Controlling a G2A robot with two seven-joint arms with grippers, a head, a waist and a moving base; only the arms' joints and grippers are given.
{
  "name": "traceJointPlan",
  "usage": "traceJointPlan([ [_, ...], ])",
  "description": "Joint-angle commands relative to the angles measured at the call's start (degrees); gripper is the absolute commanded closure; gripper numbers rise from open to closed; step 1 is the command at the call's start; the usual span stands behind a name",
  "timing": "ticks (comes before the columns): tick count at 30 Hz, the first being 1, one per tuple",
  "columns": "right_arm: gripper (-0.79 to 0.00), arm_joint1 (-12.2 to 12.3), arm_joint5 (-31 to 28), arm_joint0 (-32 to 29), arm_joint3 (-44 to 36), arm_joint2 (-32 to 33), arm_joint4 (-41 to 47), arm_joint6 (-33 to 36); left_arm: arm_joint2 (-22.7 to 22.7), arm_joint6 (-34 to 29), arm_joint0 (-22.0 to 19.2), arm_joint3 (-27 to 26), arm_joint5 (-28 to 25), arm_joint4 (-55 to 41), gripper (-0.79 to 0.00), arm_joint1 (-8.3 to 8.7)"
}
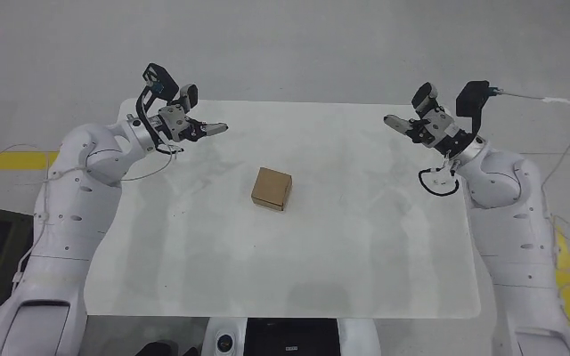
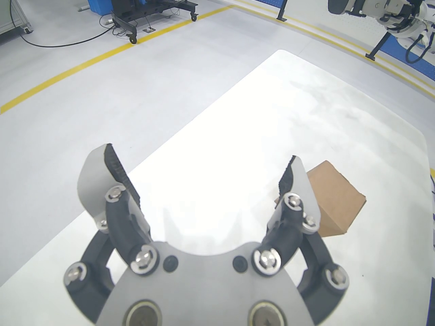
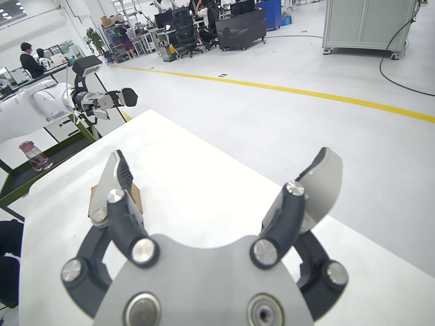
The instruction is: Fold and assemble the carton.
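Carton mid desk: prob. light, thin card, crushes easy; grip opp. side walls. Left tool & right tool both wide open, empty.

Centre of the top view: plain brown carton on a white table. Left gripper and right gripper: silver and black, with ribbed black inner faces.

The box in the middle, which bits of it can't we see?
Top view: the carton hides its underside against the table; flap seams are too small to tell.
Left wrist view: one of the left gripper fingers covers one side of it.
Right wrist view: one of the right gripper fingers covers most of it.
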Motion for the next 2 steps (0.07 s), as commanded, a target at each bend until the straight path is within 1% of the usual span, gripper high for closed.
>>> traceJointPlan([
  [1, -0.785, 0.0, 0.0, 0.0, 0.0, 0.0, 0.0, 0.0, 0.0, 0.0, 0.0, 0.0, 0.0, 0.0, -0.785, 0.0],
  [2, -0.785, 0.0, 0.0, 0.0, 0.0, 0.0, 0.0, 0.0, 0.0, 0.0, 0.0, 0.0, 0.0, 0.0, -0.784, 0.0],
])
